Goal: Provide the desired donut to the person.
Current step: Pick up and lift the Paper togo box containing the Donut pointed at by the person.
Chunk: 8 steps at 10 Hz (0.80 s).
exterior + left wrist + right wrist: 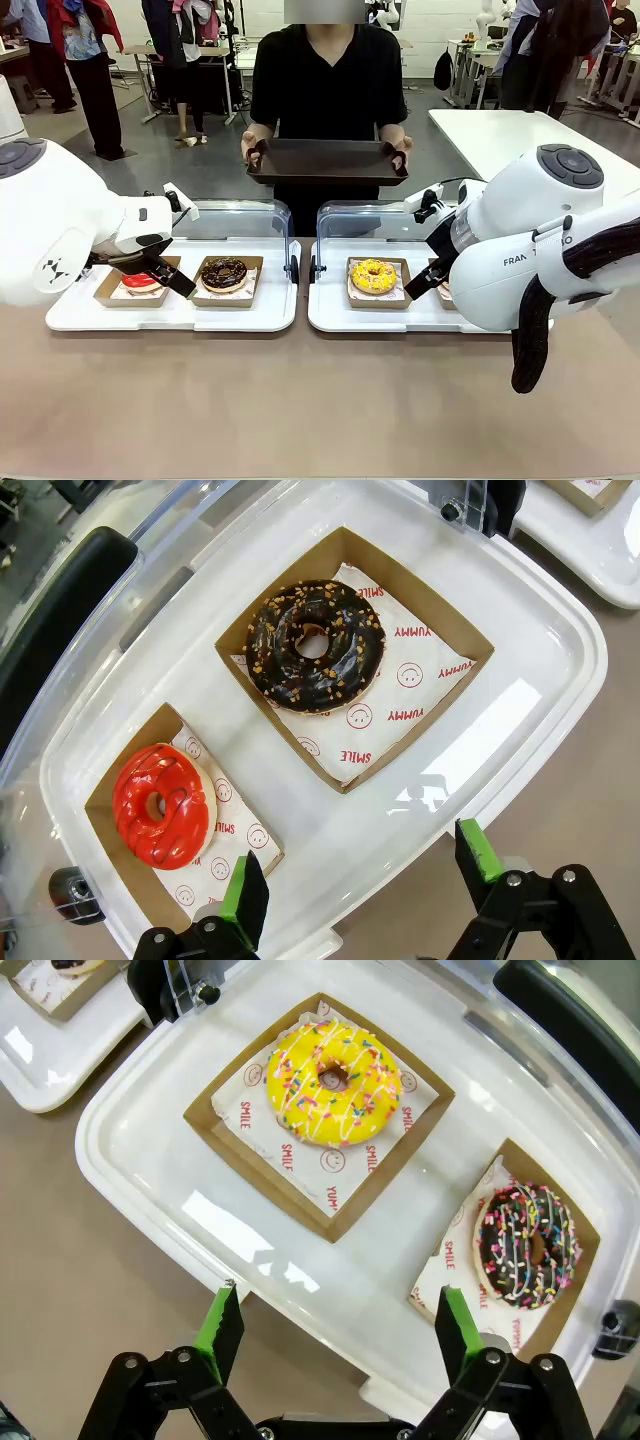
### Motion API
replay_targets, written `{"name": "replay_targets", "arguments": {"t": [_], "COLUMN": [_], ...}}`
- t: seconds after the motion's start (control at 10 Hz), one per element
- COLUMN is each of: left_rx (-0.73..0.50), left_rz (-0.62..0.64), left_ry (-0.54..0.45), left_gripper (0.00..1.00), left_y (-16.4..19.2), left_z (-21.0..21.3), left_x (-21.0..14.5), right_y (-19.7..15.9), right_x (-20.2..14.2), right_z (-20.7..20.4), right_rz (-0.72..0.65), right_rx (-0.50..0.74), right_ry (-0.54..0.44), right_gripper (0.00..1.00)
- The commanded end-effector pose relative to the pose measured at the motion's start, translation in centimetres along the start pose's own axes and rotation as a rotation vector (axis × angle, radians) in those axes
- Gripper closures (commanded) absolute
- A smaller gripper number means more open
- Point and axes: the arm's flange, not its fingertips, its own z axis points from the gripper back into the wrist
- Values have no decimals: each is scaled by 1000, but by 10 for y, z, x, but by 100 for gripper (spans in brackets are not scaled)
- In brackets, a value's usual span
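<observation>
Four donuts lie in cardboard boxes on two white trays. On the left tray (80,315) are a red donut (140,283) (160,805) and a chocolate nut donut (224,273) (316,645). The right tray (330,312) holds a yellow sprinkled donut (374,276) (334,1082) and a chocolate sprinkled donut (527,1245). My left gripper (165,275) (360,880) hovers open over the left tray's near edge. Over the right tray's near edge my right gripper (335,1325) hangs open and empty. The person (325,85) stands across the table holding a dark tray (327,160).
Each white tray has a clear hinged lid (235,218) standing open at the back. A white table (510,135) stands at the far right. Bystanders and other tables are farther back. Bare brown tabletop (300,410) lies in front of the trays.
</observation>
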Motion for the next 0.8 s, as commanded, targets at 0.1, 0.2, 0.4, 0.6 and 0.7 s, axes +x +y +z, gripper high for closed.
{"name": "replay_targets", "arguments": {"t": [0.1,0.2,0.4,0.6,0.7], "left_rx": [-28,-53,-57,-41,-27], "left_rz": [-44,-93,-175,-167,-154], "left_ry": [38,75,113,151,157], "left_gripper": [0,0,0,0,0], "left_y": [4,7,19,37,42], "left_z": [30,64,136,183,202], "left_x": [10,22,51,74,78], "right_y": [3,9,19,24,25], "right_x": [13,29,62,91,101], "right_z": [34,72,147,198,217], "right_rz": [-4,16,40,31,4], "right_rx": [13,42,-23,-126,-163], "right_ry": [-26,14,78,157,161], "right_gripper": [0,0,0,0,0]}}
